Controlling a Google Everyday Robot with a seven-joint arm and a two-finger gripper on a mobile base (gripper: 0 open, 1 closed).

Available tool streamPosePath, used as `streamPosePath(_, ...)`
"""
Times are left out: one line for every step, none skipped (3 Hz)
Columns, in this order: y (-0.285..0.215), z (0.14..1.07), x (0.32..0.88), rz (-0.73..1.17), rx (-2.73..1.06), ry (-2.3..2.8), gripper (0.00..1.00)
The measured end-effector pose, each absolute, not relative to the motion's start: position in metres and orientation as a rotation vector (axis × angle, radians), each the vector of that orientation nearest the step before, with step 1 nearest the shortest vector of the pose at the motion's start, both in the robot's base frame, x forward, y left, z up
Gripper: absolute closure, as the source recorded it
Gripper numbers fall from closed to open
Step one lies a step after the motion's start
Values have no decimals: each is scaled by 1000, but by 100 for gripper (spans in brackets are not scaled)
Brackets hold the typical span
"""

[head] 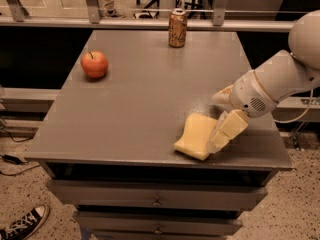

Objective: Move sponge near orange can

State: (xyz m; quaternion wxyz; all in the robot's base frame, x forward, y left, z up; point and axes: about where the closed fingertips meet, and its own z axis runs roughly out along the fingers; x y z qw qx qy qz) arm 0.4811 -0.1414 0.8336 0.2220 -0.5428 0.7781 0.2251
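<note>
- Currently the sponge (pixel 195 136) lies flat near the front right edge of the surface (pixel 140 109), not lifted.
- The claw (pixel 216 123) is at its right side, spread apart, with one finger touching it.
- The orange can (pixel 177 28) stands well apart at the back edge, so I judge that the grasp and the whole carry remain.

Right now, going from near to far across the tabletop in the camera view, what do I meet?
sponge, with the tool at its right edge → apple → orange can
</note>
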Motion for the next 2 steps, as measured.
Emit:
streamPosePath(-142, 835, 481, 644, -1481, 2182, 38)
streamPosePath(-146, 837, 481, 648, -1468, 2199, 61)
